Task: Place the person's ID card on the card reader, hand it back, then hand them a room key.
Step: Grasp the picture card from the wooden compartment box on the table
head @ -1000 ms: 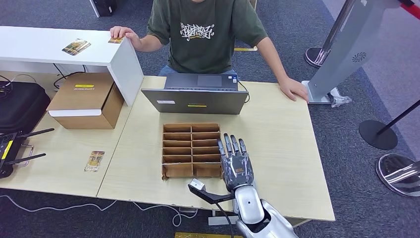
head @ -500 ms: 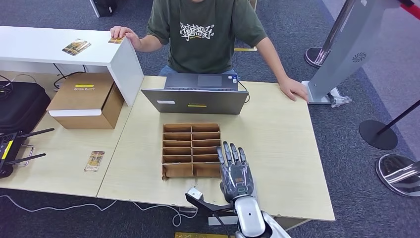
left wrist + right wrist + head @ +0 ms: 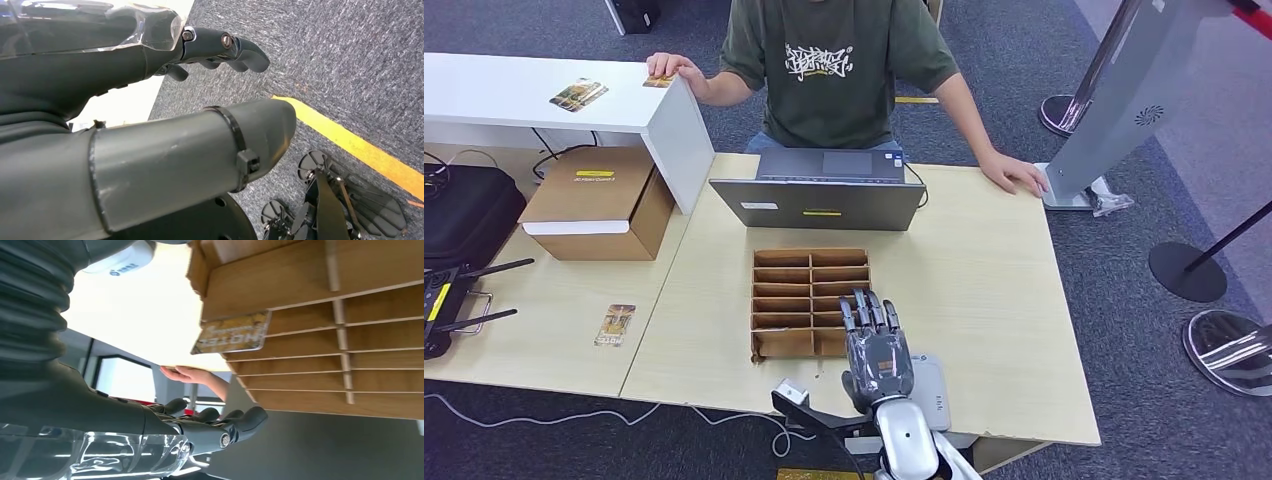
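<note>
**Inspector A:** State of the fingers?

**Inspector B:** The right hand's fingers (image 3: 865,311) are seen stretched out straight and close together. Nothing is held. The right hand (image 3: 879,352) is poised over the near edge of the wooden slotted box (image 3: 811,258); contact with the box cannot be confirmed.

**Inspector A:** And the room key?

**Inspector B:** A card marked HOTEL (image 3: 232,332) is noted in one of the slots, its long side running along the divider. It is judged to lie beneath the fingers, so a short reach down is called for.

**Inspector A:** The other arm?

**Inspector B:** The left hand (image 3: 150,75) is hung over carpet, fingers loosely curved, nothing held, well apart from the box. The right is nearer. A card reader (image 3: 932,392) is noted just beside the right wrist.
</note>
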Motion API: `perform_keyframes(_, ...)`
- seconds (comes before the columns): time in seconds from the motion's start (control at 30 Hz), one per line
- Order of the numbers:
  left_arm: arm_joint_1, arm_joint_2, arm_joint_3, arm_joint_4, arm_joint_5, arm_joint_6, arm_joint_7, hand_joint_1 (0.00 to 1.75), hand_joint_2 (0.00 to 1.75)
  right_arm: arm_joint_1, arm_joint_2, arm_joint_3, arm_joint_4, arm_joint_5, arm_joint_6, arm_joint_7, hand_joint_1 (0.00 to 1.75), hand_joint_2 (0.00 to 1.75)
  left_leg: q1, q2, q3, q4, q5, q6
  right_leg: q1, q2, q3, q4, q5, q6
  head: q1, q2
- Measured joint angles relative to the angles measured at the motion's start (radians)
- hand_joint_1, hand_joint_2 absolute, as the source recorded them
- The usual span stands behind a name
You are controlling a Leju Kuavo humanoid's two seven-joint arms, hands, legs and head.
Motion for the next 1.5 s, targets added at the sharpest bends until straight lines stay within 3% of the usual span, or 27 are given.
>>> perform_keyframes(0.53,-0.011,-0.004,0.000,0.000,0.004,-0.001,-0.015,0.00,0.00,-0.085,0.071,-0.015,0.115,-0.001,-0.037,-0.026,0.00,1.75,0.000,0.000,0.000,0.000,0.000,0.000,0.000,0.000,0.000,0.000,0.000,0.000,0.000,0.000)
perform_keyframes(1.5,-0.010,-0.004,0.000,0.000,0.004,-0.008,-0.032,0.00,0.00,-0.129,0.032,-0.044,0.202,0.009,-0.029,-0.011,0.00,1.75,0.000,0.000,0.000,0.000,0.000,0.000,0.000,0.000,0.000,0.000,0.000,0.000,0.000,0.000)
